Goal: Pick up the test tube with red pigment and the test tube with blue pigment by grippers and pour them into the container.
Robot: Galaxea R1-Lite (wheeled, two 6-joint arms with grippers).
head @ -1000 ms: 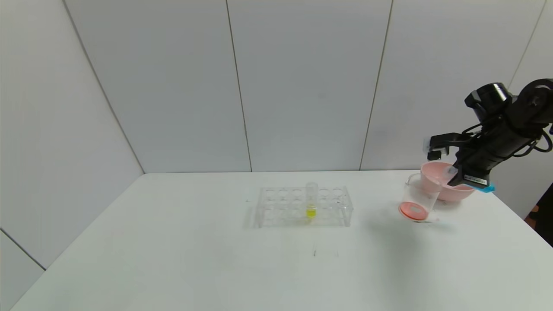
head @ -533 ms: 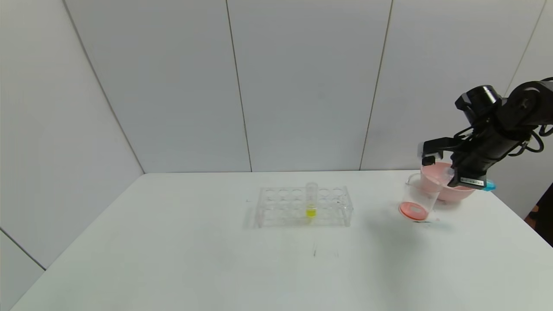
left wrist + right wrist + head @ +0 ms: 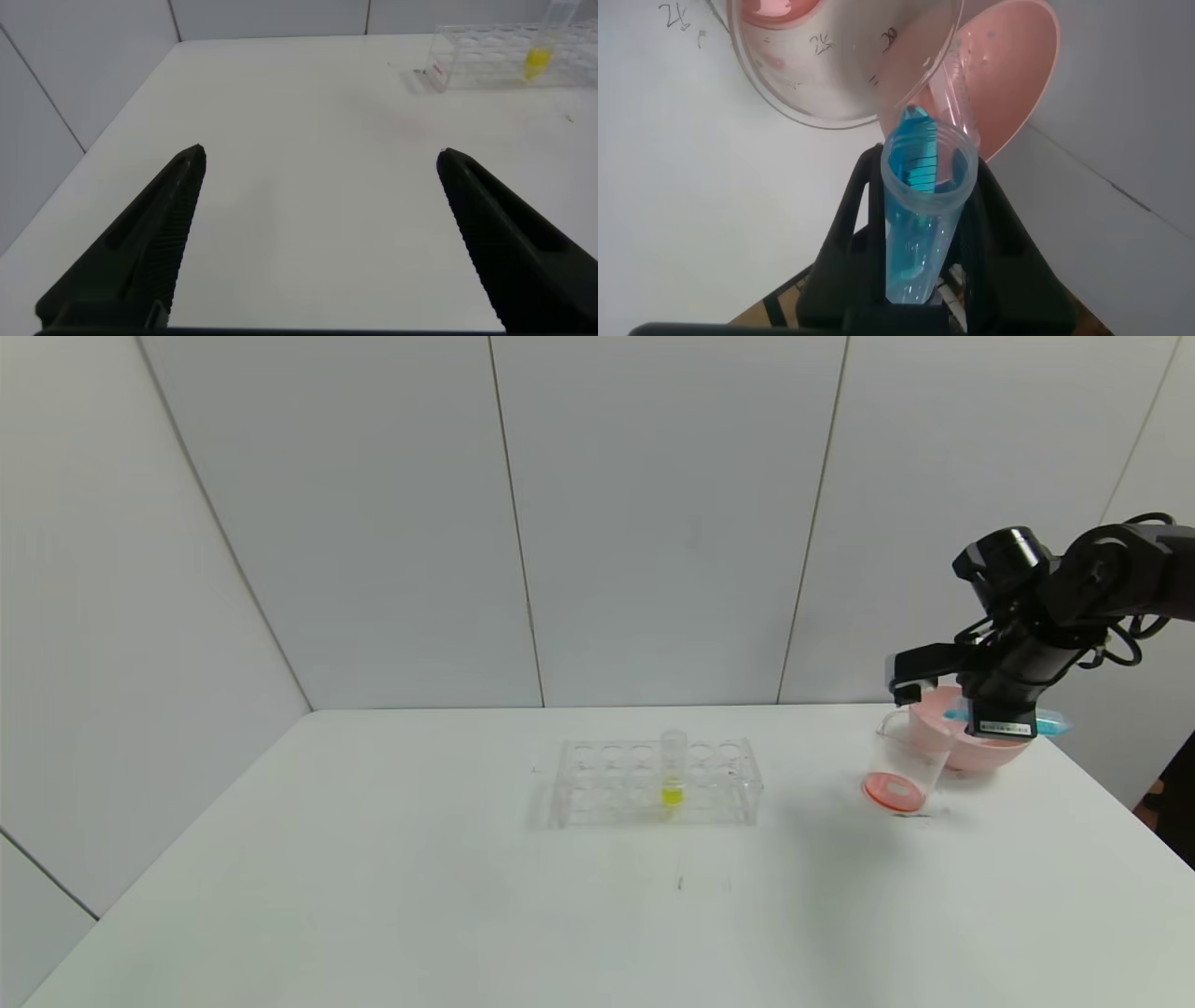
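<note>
Right gripper (image 3: 1001, 717) at the counter's (image 3: 467, 896) far right edge pinches the blue tube (image 3: 920, 219) mid-body, tipped toward the beaker (image 3: 904, 765). Light, slick and likely brittle, it needs a gentle grip. Left gripper (image 3: 318, 233) hangs spread, idle.

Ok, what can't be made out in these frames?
- Left gripper: absent from the head view; its arm is cut off in the left wrist view.
- Blue test tube: in the head view, the right gripper hides most of it.
- Pink bowl: contents hidden behind that gripper.
- Beaker: markings too small.
</note>
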